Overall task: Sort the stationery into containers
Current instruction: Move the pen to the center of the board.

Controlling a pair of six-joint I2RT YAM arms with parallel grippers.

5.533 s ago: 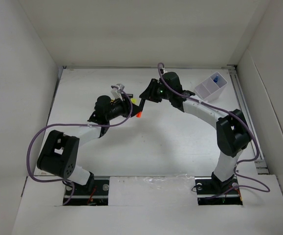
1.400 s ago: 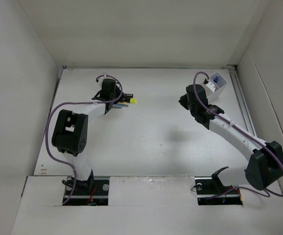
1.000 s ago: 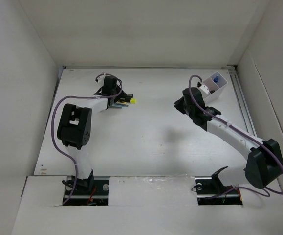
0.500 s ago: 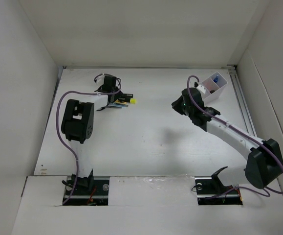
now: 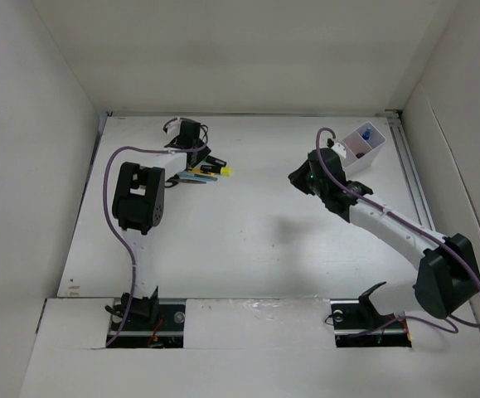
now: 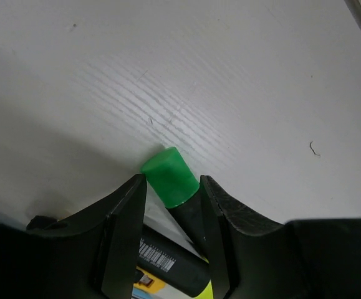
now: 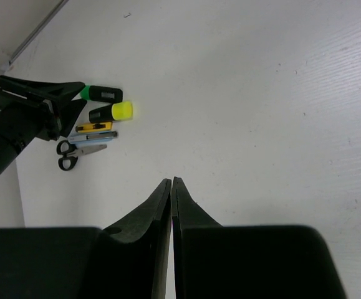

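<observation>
My left gripper (image 6: pixel 172 180) is closed onto a black highlighter with a green end (image 6: pixel 166 174) that lies on the table; the green end fills the gap between the jaws. In the top view this gripper (image 5: pixel 202 158) is at the far left by the pile. The right wrist view shows the green highlighter (image 7: pixel 103 94), a yellow-ended highlighter (image 7: pixel 113 112), a thin yellow box cutter (image 7: pixel 94 126) and black-handled scissors (image 7: pixel 75 152). My right gripper (image 7: pixel 171 180) is shut and empty, above bare table (image 5: pixel 296 177). The white divided box (image 5: pixel 378 149) holds the blue-capped bottle (image 5: pixel 366 133).
White walls enclose the table on the left, back and right. A second black highlighter with a barcode (image 6: pixel 171 269) lies right under my left jaws. A metal rail (image 5: pixel 411 166) runs along the right edge beside the box.
My right arm has drawn back from the box toward the left, gripper shut. My left arm's elbow has swung toward the back while its gripper stays at the pile.
</observation>
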